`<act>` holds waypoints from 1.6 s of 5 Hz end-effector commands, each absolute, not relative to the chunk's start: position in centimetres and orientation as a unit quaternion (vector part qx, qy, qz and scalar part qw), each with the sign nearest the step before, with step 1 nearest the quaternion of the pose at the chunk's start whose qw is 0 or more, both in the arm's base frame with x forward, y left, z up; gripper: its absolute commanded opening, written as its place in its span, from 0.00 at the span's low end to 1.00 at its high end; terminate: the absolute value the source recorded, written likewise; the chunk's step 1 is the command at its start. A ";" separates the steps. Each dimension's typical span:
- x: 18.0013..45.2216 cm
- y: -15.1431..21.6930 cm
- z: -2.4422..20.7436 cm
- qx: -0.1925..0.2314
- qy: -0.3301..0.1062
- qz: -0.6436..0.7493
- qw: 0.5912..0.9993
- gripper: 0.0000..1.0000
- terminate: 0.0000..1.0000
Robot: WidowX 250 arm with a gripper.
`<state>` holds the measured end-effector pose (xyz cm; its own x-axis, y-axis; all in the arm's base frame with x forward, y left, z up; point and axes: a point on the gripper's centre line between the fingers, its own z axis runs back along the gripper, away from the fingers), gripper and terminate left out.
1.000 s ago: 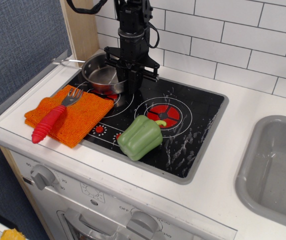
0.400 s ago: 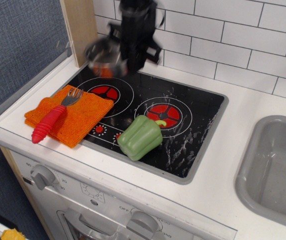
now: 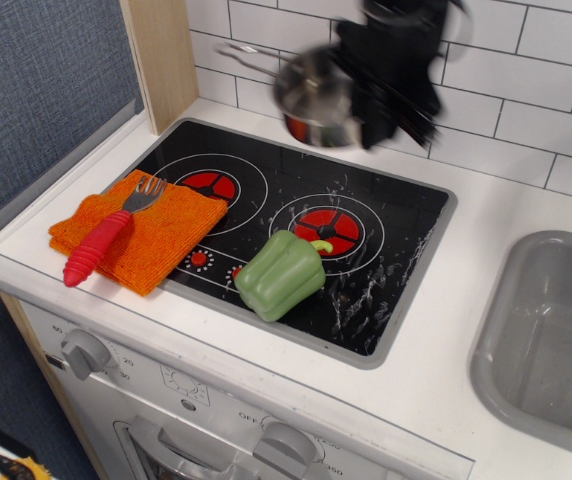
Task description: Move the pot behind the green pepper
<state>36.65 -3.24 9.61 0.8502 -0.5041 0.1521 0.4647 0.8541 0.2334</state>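
A: Where is the pot [image 3: 315, 97]?

B: I see it in the air, clear of the stove top [image 3: 396, 235], above the back edge near the tiled wall [image 3: 526, 95]. Its wire handle points left.

A: And the gripper [image 3: 371, 105]?

B: Blurred; its fingers look clamped on the pot's right rim.

A: The green pepper [image 3: 280, 274]?

B: On its side at the stove's front, well apart from the pot. To the left, an orange cloth [image 3: 156, 240] carries a red-handled fork [image 3: 106, 237]. A grey sink [image 3: 551, 340] lies at right.

We see the small shiny silver metal pot [image 3: 315, 98] blurred, tilted, raised above the hob's back edge; the light green blocky plastic pepper [image 3: 280, 275] lies near the front.
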 end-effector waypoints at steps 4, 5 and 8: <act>35.2 -8.3 4.1 0.121 -0.059 -0.249 0.959 0.00 0.00; 35.3 -9.1 3.8 0.116 -0.066 -0.260 0.956 0.00 0.00; 35.5 -8.8 3.3 0.087 -0.057 -0.268 0.958 1.00 0.00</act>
<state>35.14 -9.14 1.91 0.8528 -0.5219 0.0183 0.5109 0.8411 0.1772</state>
